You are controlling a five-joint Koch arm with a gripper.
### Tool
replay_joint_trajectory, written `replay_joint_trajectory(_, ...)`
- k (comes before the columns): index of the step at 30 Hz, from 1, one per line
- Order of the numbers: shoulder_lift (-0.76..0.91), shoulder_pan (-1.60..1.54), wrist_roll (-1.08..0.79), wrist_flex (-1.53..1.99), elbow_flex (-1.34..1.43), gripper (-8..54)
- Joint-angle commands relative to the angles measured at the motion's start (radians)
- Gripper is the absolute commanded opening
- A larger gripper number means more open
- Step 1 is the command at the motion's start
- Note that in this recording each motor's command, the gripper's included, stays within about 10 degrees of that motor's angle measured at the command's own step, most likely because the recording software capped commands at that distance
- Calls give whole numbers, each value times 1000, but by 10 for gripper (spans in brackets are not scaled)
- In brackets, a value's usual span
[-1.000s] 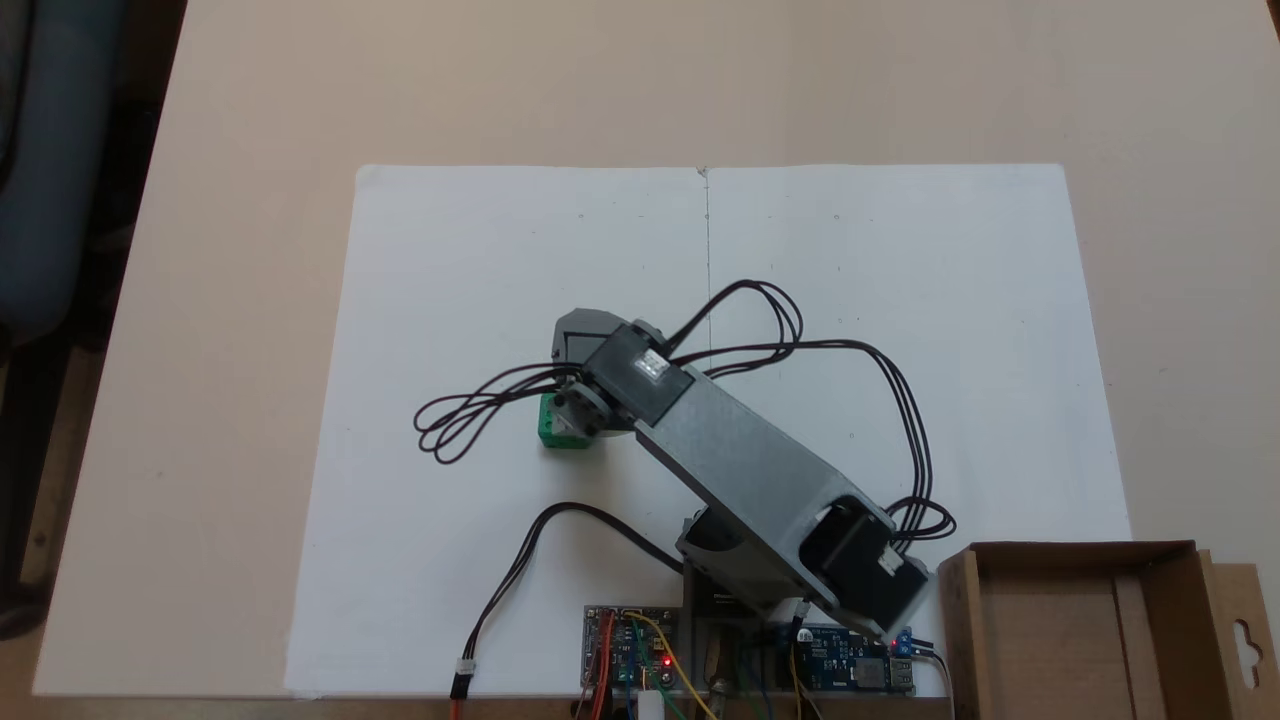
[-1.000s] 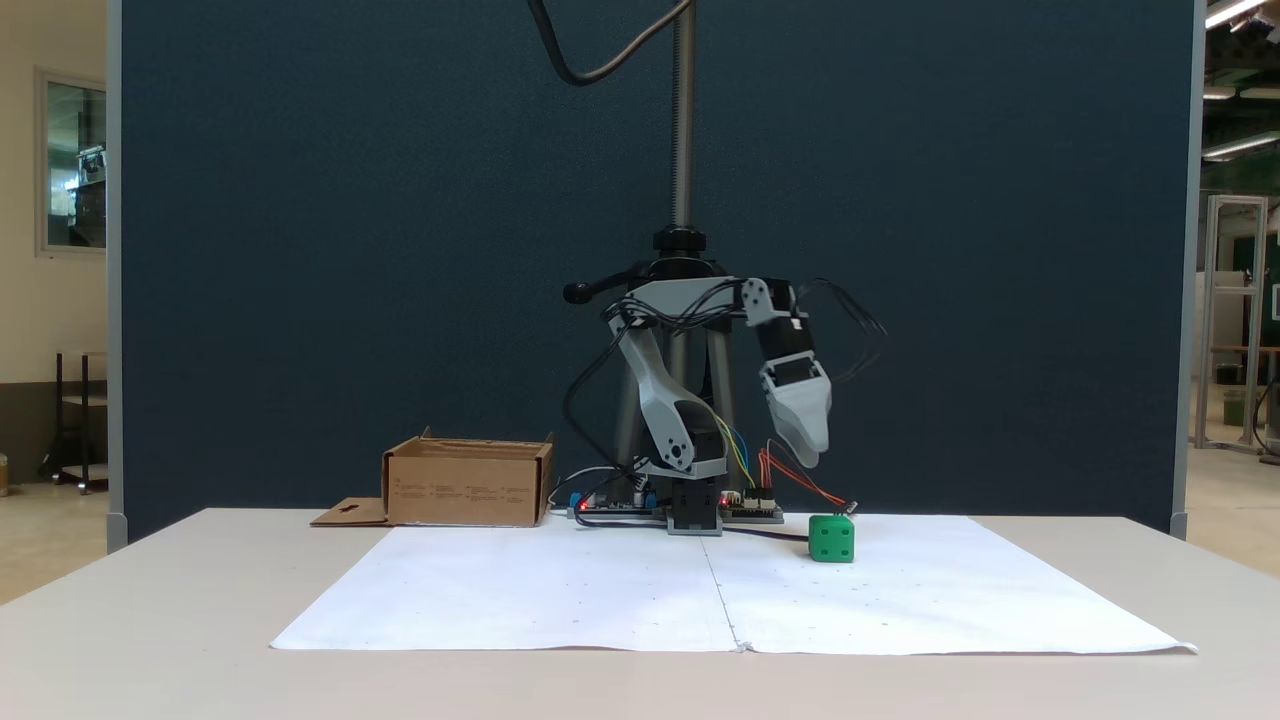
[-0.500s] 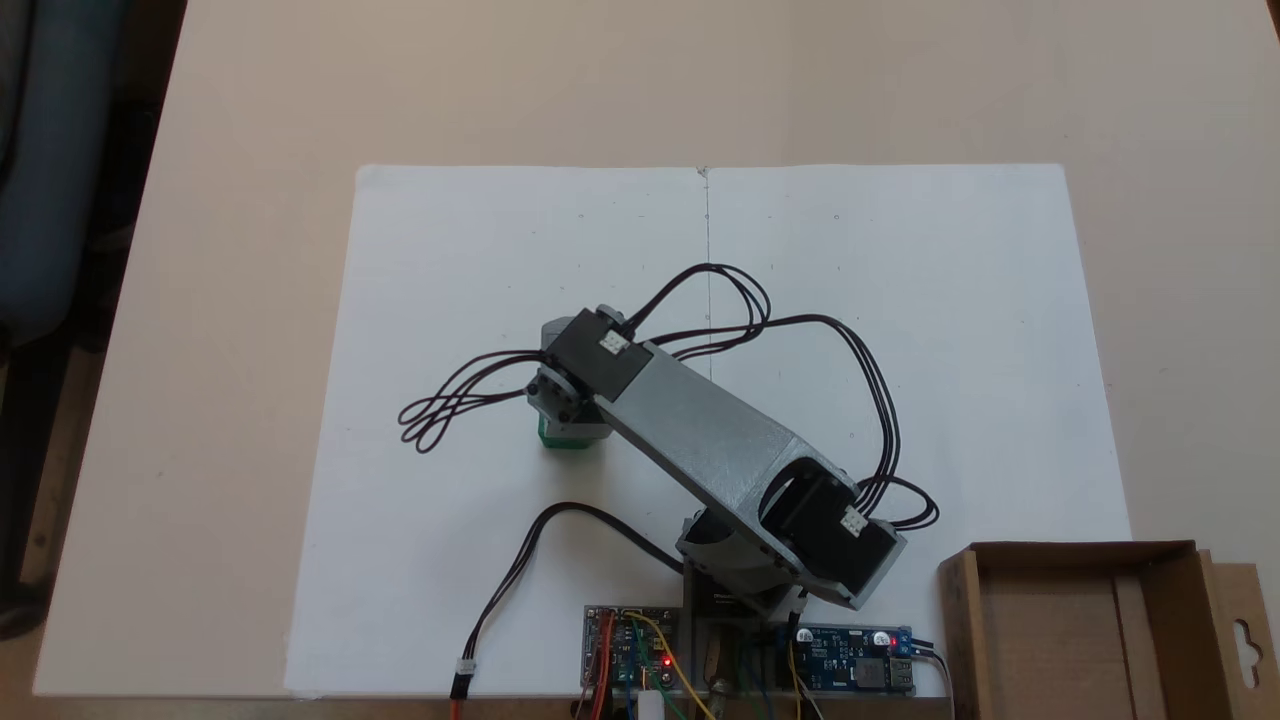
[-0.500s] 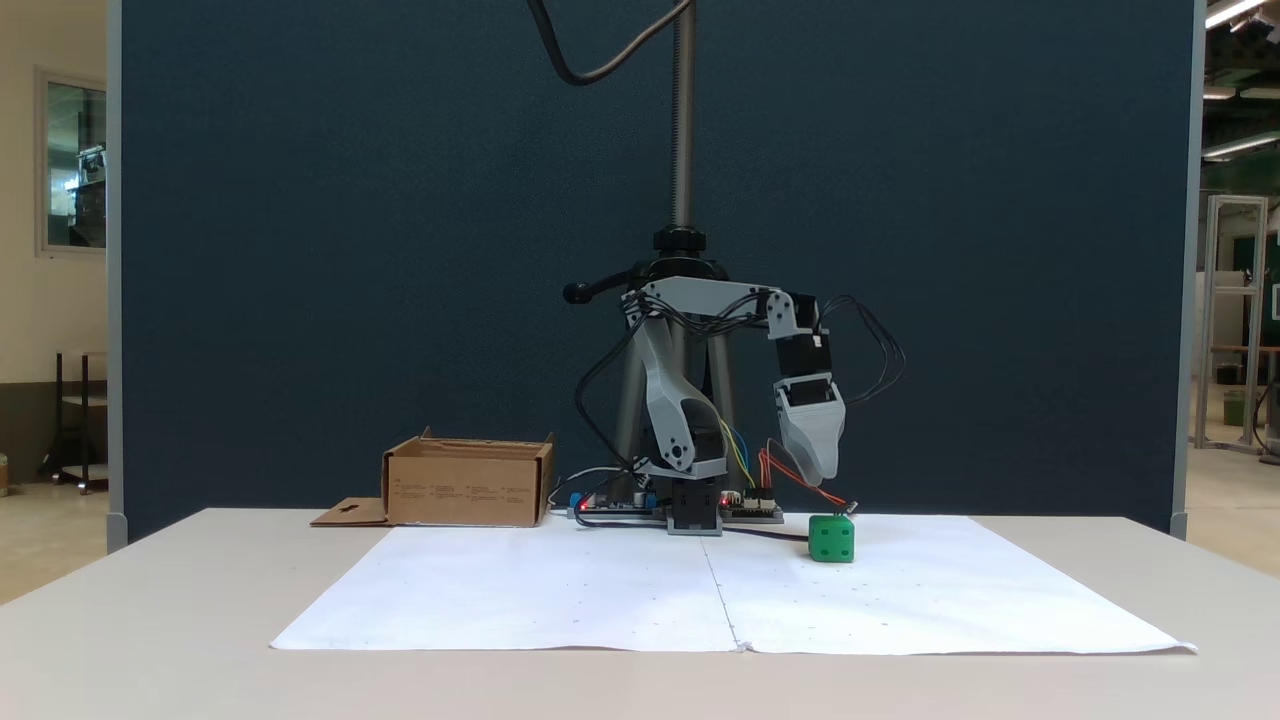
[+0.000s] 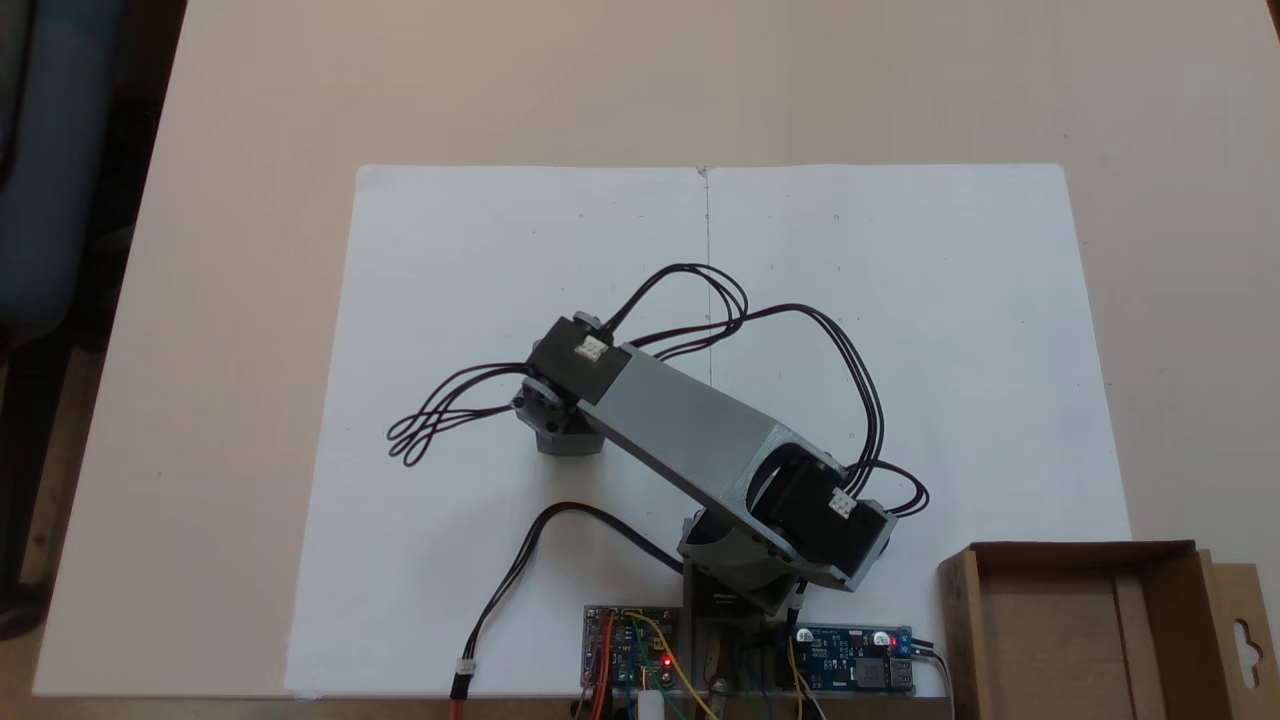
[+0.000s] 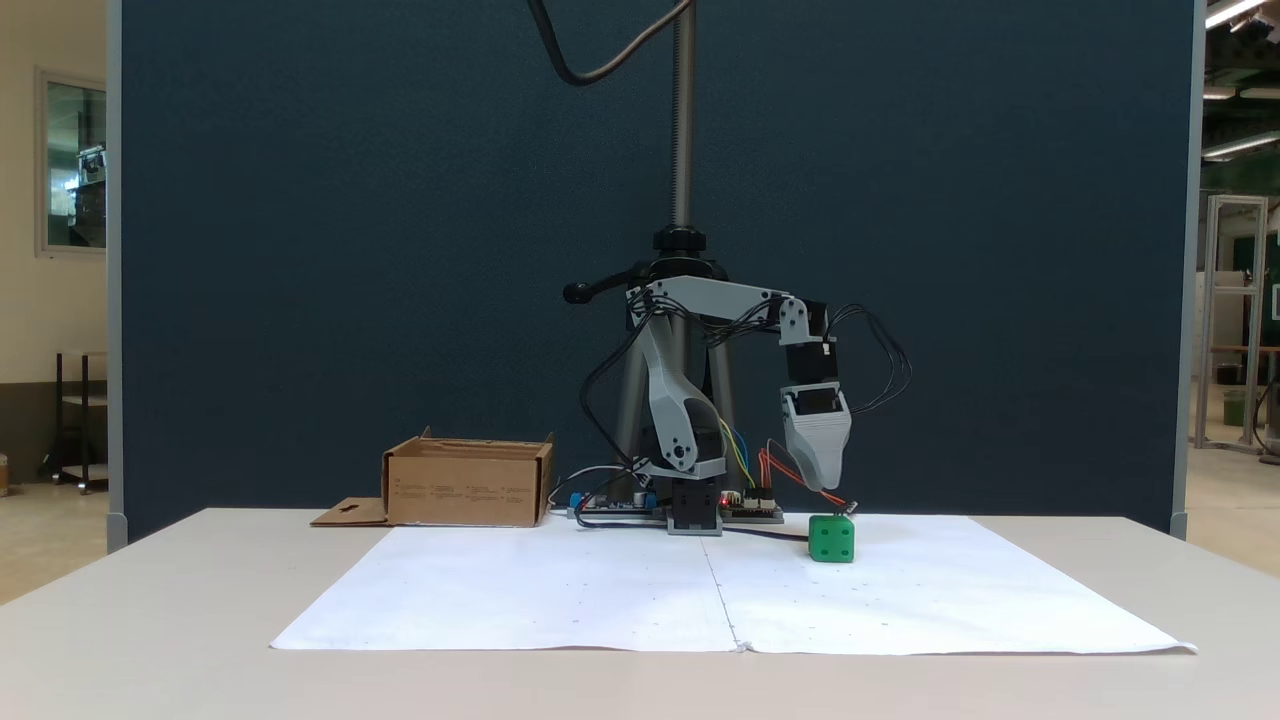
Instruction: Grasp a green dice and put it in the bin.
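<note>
Lowered since a second ago, the gripper (image 6: pixel 826 484) now hangs just above the green dice (image 6: pixel 832 538), its tip pointing straight down; seen from above, the wrist has swung over the cube and hides it completely. Whether the claw is wide or narrow I cannot tell (its jaws line up one behind the other in the side-on fixed view). The dice sits flat on the white paper sheet (image 6: pixel 900 600), a cube with no long axis, one face with four pips turned to the side-on camera. It is not gripped. Bare paper lies open all around it. The bin (image 5: pixel 1085 625) stands well apart at the table's near corner by the arm's base, beside the circuit boards (image 5: pixel 850 668), its top open.
</note>
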Motion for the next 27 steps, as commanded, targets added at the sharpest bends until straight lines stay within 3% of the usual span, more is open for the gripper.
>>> replay_joint_trajectory(1, 29, -3, 110, 61, -71, 396)
replay_joint_trajectory(27, -87, 3, 161, 46, -67, 401)
